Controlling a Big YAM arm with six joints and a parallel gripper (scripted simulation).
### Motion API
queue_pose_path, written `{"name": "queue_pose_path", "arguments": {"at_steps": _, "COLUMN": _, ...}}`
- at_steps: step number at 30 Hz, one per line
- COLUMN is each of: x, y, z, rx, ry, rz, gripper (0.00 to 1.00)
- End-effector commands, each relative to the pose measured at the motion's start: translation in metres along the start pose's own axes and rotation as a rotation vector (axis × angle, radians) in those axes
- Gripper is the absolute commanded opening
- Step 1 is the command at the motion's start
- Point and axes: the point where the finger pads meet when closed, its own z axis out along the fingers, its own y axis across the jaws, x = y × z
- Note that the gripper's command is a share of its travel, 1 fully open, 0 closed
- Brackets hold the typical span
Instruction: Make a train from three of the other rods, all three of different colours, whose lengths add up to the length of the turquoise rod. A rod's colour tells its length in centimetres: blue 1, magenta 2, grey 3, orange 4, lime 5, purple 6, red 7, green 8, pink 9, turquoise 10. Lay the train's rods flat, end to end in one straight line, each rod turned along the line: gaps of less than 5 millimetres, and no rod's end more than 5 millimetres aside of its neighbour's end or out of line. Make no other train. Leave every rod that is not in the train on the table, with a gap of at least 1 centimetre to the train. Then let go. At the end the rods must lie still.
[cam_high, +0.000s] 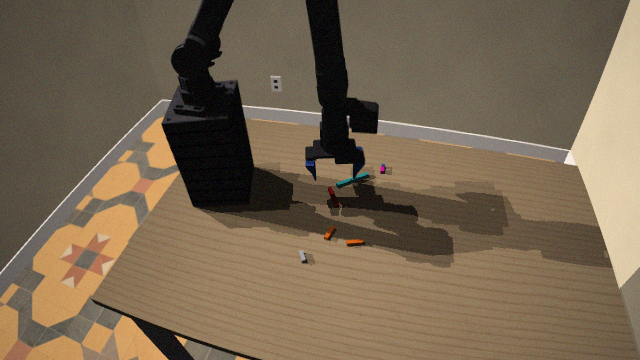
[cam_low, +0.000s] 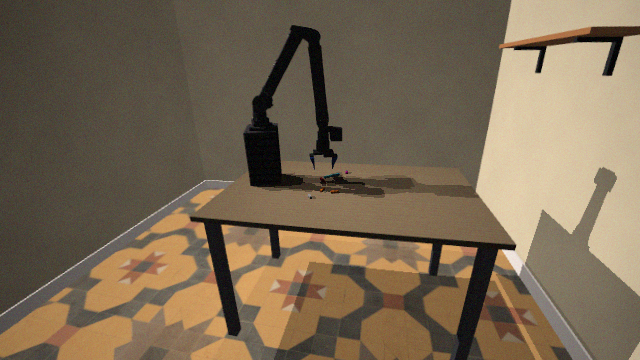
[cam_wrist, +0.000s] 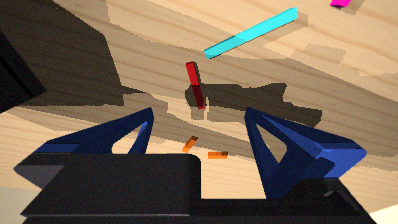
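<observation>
My gripper (cam_high: 335, 178) (cam_low: 324, 168) (cam_wrist: 199, 112) is open and empty, above the table near the red and turquoise rods. The turquoise rod (cam_high: 346, 182) (cam_low: 332, 175) (cam_wrist: 250, 33) lies slanted. The red rod (cam_high: 333, 196) (cam_low: 322, 179) (cam_wrist: 193, 76) lies apart from it, turned another way. A magenta rod (cam_high: 383, 170) (cam_wrist: 341, 2) lies behind and right of the turquoise rod; a small blue piece (cam_high: 383, 165) shows at its far end, any gap too small to tell. Two orange rods (cam_high: 330, 233) (cam_high: 355, 242) (cam_wrist: 190, 144) (cam_wrist: 217, 155) and a grey rod (cam_high: 303, 256) (cam_low: 310, 196) lie nearer the front.
The arm's black pedestal (cam_high: 215, 165) (cam_low: 263, 157) stands at the table's left. Shadows of the arm fall across the table (cam_high: 425, 300) (cam_low: 400, 215) around the red rod and to the right. A wall shelf (cam_low: 575, 37) hangs high at the right.
</observation>
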Motion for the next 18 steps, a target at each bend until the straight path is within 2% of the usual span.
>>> {"name": "queue_pose_path", "arguments": {"at_steps": 1, "x": 0.0059, "y": -0.0064, "z": -0.0083, "rx": 0.04, "ry": 0.008, "rz": -0.137, "gripper": 1.0}}
{"name": "queue_pose_path", "arguments": {"at_steps": 5, "x": 0.0054, "y": -0.0038, "z": -0.0083, "rx": 0.04, "ry": 0.009, "rz": -0.203, "gripper": 1.0}}
{"name": "queue_pose_path", "arguments": {"at_steps": 15, "x": 0.0045, "y": -0.0033, "z": -0.0078, "rx": 0.04, "ry": 0.01, "rz": -0.236, "gripper": 1.0}}
{"name": "queue_pose_path", "arguments": {"at_steps": 16, "x": 0.0045, "y": -0.0033, "z": -0.0077, "rx": 0.04, "ry": 0.01, "rz": -0.236, "gripper": 0.23}}
{"name": "queue_pose_path", "arguments": {"at_steps": 18, "x": 0.0045, "y": -0.0033, "z": -0.0077, "rx": 0.04, "ry": 0.01, "rz": -0.236, "gripper": 0.23}}
